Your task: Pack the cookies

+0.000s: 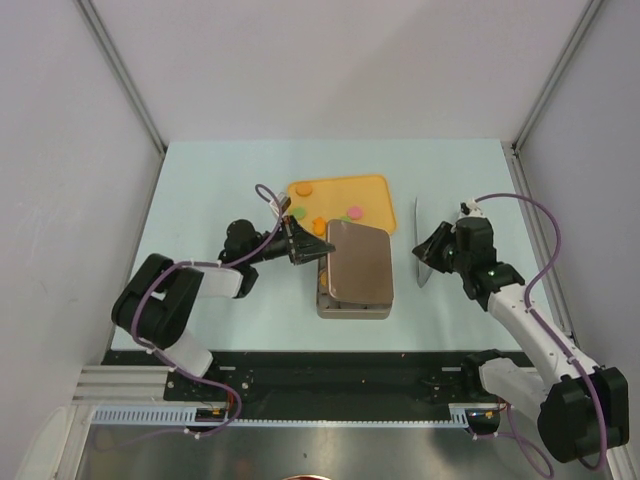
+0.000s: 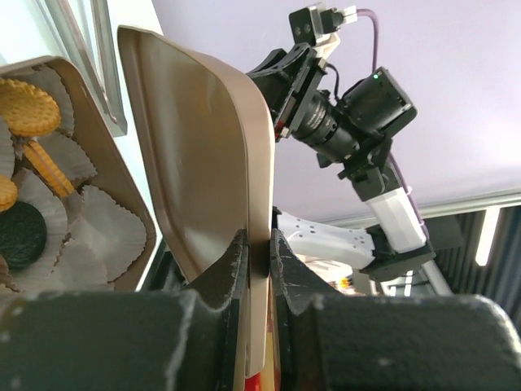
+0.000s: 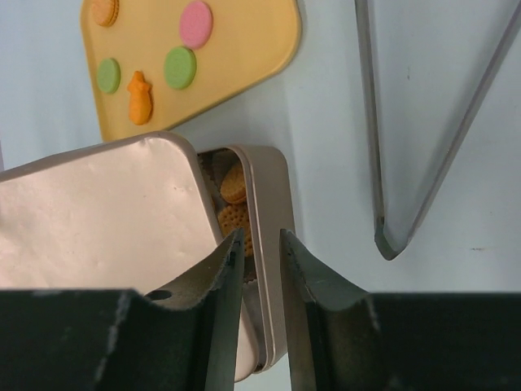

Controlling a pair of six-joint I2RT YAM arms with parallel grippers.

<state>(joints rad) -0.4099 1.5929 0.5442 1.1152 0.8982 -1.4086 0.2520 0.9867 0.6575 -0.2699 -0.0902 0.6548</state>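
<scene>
Left gripper [image 2: 259,248] clamps tight on the edge of a pale bronze lid [image 2: 195,147], holding it tilted up over an open tin [image 3: 269,204] at the centre of the overhead view, on a light table [image 1: 200,190]. The cookies [image 3: 180,67] lie in two places. Inside the tin, at the left edge of the left wrist view, golden rounds [image 2: 28,106] and one black cookie [image 2: 20,236] sit in white paper cups [image 2: 106,224], their stamped pattern too small to read. On the orange tray [image 3: 244,49] just beyond the tin, in the upper left of the right wrist view, lie a pink cookie [image 3: 196,23], two green ones, an orange shaped piece [image 3: 140,96] and an orange round cut off by the top edge. The lid hides most of the tin's contents from above. Right gripper [image 3: 260,240], at the right of the overhead view and apart from the tin, shows only a narrow gap between its fingers, nothing in it. A thin grey strip [image 1: 418,225] lies just beside it; what it is cannot be told. A red-and-yellow patch [image 2: 256,380] at the bottom of the left wrist view is too cut off to make out
</scene>
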